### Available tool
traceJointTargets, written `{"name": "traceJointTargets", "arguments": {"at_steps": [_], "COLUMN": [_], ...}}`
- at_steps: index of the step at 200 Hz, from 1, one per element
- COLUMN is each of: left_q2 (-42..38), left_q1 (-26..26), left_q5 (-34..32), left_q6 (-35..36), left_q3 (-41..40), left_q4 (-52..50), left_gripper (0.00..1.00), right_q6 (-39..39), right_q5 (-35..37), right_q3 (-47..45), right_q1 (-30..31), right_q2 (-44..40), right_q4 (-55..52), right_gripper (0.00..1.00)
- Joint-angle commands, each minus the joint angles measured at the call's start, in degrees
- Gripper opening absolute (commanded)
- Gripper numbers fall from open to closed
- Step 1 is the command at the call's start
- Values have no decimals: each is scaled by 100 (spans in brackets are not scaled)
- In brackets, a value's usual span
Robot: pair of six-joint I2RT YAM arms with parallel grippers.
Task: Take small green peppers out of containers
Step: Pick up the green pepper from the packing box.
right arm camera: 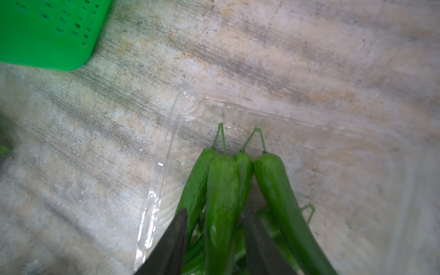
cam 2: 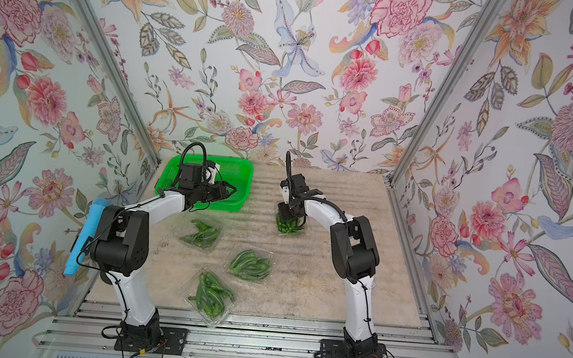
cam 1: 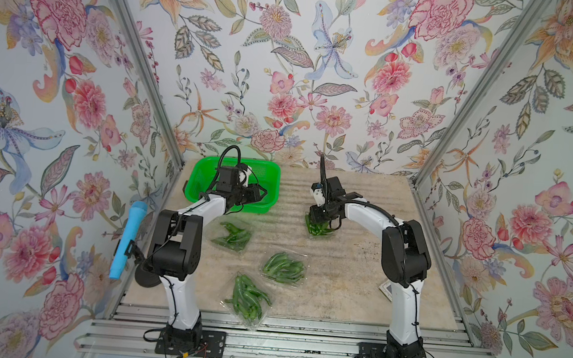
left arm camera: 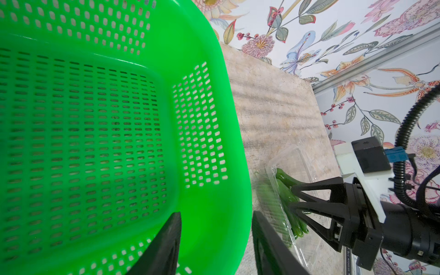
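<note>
3 clear clamshell containers (cam 1: pixel 247 301) of glossy, curved small green peppers (cam 1: pixel 283 267) lie nearer than perforated green basket (cam 1: pixel 271 182). Right of basket: right gripper (right arm camera: pixel 215 210) straddles 1 pepper (right arm camera: pixel 221 202) in 4th pack (right arm camera: pixel 181 114); clamp undeterminable. Left gripper (left arm camera: pixel 216 214) spread, empty, over basket.

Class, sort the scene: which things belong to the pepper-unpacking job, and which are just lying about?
Job: small green peppers, clear clamshell packs, right gripper, jaws either side of a pepper.
Lying about: blue tube, small framed card; green basket is unnamed, maybe the drop-off.
</note>
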Motion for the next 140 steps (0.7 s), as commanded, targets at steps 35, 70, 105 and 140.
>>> {"name": "traceJointTargets", "arguments": {"at_steps": [35, 70, 105, 140], "left_q2": [-310, -343, -317, -328], "left_q1": [146, 186, 192, 239], "left_q5": [99, 112, 112, 64], "left_q6": [15, -11, 6, 7], "left_q3": [-97, -126, -193, -203], "left_q4": [200, 222, 241, 235], "left_gripper": [51, 51, 51, 51], "right_q6": [-86, -58, -83, -22], "right_q5": [-81, 45, 109, 233], "right_q3": [304, 302, 364, 348], "right_q1": [66, 66, 79, 118], "right_q2": [315, 281, 73, -389], "right_q4": [-326, -348, -342, -327], "right_gripper": [37, 23, 10, 4]}}
